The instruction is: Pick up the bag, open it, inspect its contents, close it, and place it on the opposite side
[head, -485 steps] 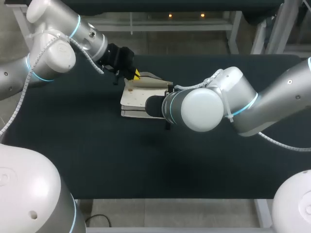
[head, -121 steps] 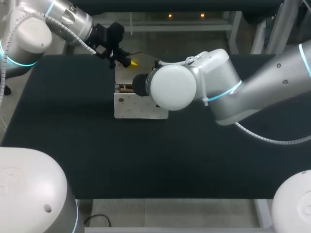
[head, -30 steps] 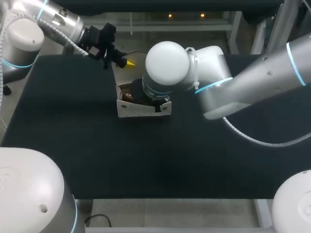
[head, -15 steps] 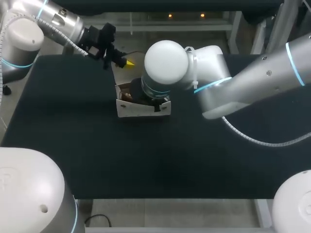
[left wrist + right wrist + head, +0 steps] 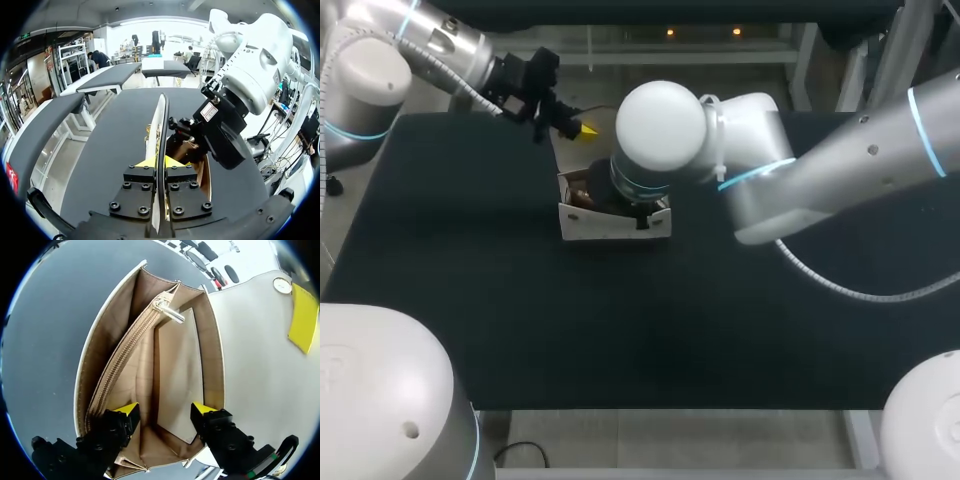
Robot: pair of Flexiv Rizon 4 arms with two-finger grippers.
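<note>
The bag [image 5: 612, 222] stood upright on the black table [image 5: 470, 300], a little left of the middle toward the far edge, with its long axis running from my left to my right across the table. Its mouth was open and faced upward. The left gripper [image 5: 161, 161] was clamped on the bag's flap [image 5: 161, 120], 1 finger on each face, and held it raised on edge over the far side of the bag, at the bag's left end. The right gripper [image 5: 165, 408] hung directly above the mouth and pointed down into it at a slant, with its 2 fingers spread apart and nothing between them. In the right wrist view the mouth ran lengthwise ahead of the gripper, so the fingers spanned the bag's short width. Inside, a zipper [image 5: 127, 352] ran along the middle pocket, with a flat pale panel [image 5: 180, 375] beside it; I could not tell whether anything else lay within. I judged the inspection to be the step in hand. Closing would turn on this stack: the flap would have to fall from the far side toward the near one, over the mouth, and the right wrist sat right in that path, so it would have to lift clear first.
</note>
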